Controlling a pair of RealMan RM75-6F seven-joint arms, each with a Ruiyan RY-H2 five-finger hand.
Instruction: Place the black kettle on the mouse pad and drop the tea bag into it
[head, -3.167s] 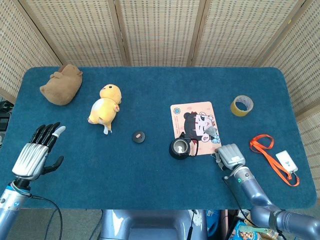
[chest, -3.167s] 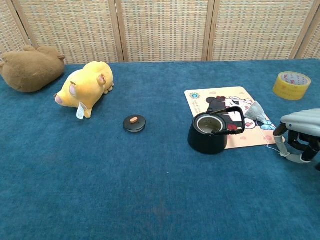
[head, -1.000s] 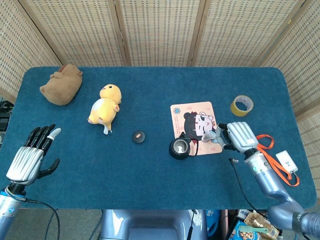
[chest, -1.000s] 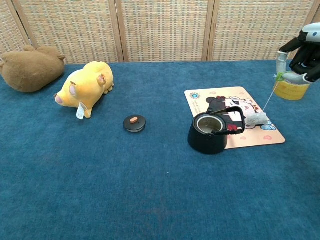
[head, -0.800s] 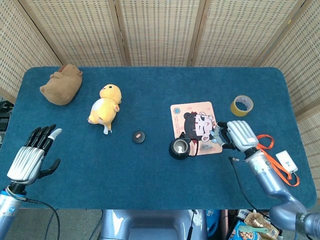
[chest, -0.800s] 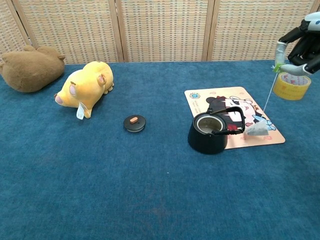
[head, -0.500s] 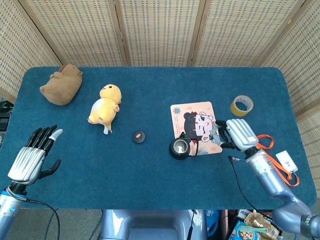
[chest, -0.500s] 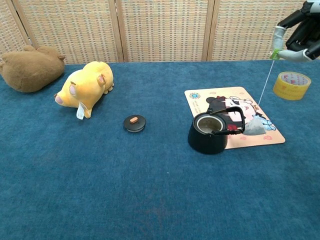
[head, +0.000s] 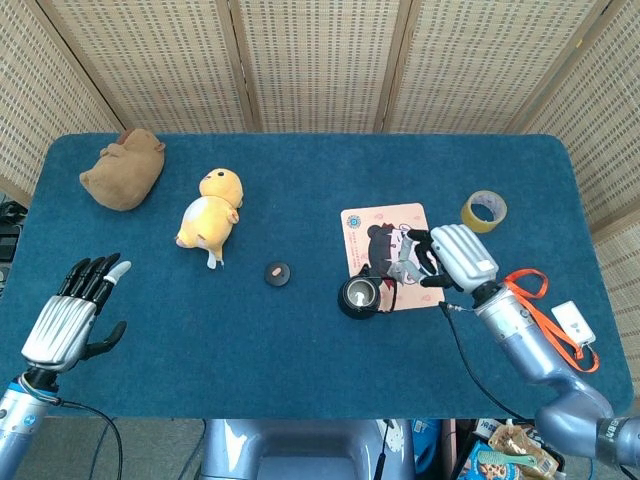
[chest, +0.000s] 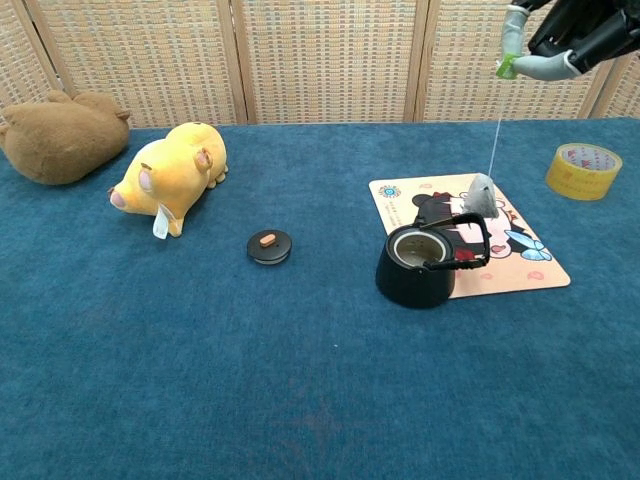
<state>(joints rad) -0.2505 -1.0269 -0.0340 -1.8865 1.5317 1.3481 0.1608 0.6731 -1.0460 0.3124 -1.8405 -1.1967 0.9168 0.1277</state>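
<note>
A: Head view first. Right hand (head: 455, 256), silver, reaches in from the lower right over the pink cartoon-print mouse pad (head: 385, 232); its dark fingertips pinch together toward the left, above the small grey tea bag (head: 404, 268).
B: Kettle?
A: The round black kettle (head: 359, 295), lid off and mouth open, sits at the pad's near-left corner, partly on it and partly on the blue cloth table (head: 300, 360). Its small black lid with an orange knob (head: 276, 272) lies on the cloth to the left, well apart.
B: Left hand?
A: Left hand (head: 70, 320) hovers at the near-left table edge, back up, black fingers straight and slightly spread, thumb out, holding nothing.
B: Chest view?
A: Right hand (chest: 570, 35) is at the top right, only partly in frame, pinching the green tag of the string. The string runs straight down to the tea bag (chest: 481, 196), which hangs clear above the pad, just behind and right of the kettle (chest: 425, 262) handle.
B: Inside the kettle?
A: No, outside it. Left hand not shown here.
B: Other stuff?
A: Yellow plush hamster (chest: 170, 172), brown plush animal (chest: 62, 135), yellow tape roll (chest: 581, 170); in the head view, an orange lanyard with a white card (head: 552, 318).
</note>
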